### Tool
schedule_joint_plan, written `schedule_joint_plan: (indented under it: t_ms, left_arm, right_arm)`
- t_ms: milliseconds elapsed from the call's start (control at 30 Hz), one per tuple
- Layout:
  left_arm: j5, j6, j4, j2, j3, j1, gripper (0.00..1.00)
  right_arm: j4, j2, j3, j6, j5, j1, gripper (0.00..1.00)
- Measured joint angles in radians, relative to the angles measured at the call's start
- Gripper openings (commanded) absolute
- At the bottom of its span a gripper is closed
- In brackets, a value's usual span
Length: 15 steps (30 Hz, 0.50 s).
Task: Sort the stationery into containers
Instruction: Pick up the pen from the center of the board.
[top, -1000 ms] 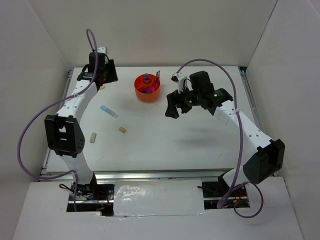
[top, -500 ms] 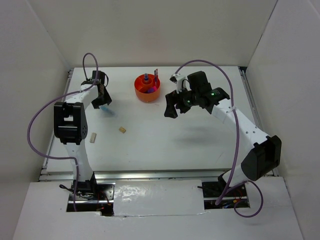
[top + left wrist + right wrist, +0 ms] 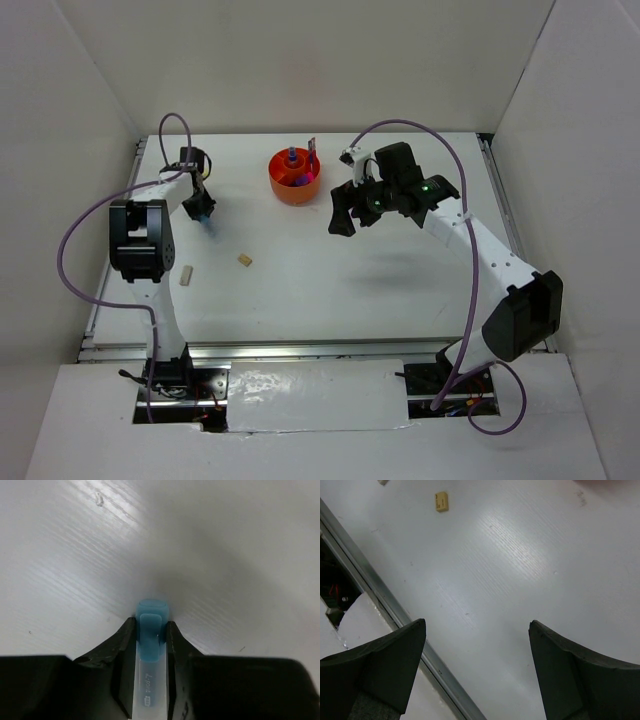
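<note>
The sort is judged well advanced. Several pieces stand in the orange pot point(image 3: 292, 197) at the far middle of the bench point(image 3: 380, 290) (each too small to be named). Four pieces are left outside it. A tan eraser point(image 3: 245, 260) and a second eraser point(image 3: 186, 274) lie apart at the near left. The blue strip point(image 3: 149, 640), lying on the bench left of the pot, is clenched in the left claw point(image 3: 150, 622). The right claw point(image 3: 476, 625) is spread wide and empty above the bench.

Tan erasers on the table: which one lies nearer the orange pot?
The small squarish eraser; the longer eraser lies farther left and nearer the front edge.
</note>
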<state>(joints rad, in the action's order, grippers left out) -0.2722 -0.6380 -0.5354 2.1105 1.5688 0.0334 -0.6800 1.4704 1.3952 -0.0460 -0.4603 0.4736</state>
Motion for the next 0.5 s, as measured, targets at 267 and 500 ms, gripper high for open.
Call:
schedule_joint_plan:
  t_ms: [267,500]
  left_arm:
    - [0.091,0.005,0.048,-0.013,-0.002,0.024,0.0]
    - [0.171,0.046,0.236,-0.145,-0.005,-0.02,0.0]
  right_arm:
    - [0.0,0.007,0.0,0.0,0.0,0.0,0.9]
    - [0.0,0.007,0.0,0.0,0.0,0.0,0.89]
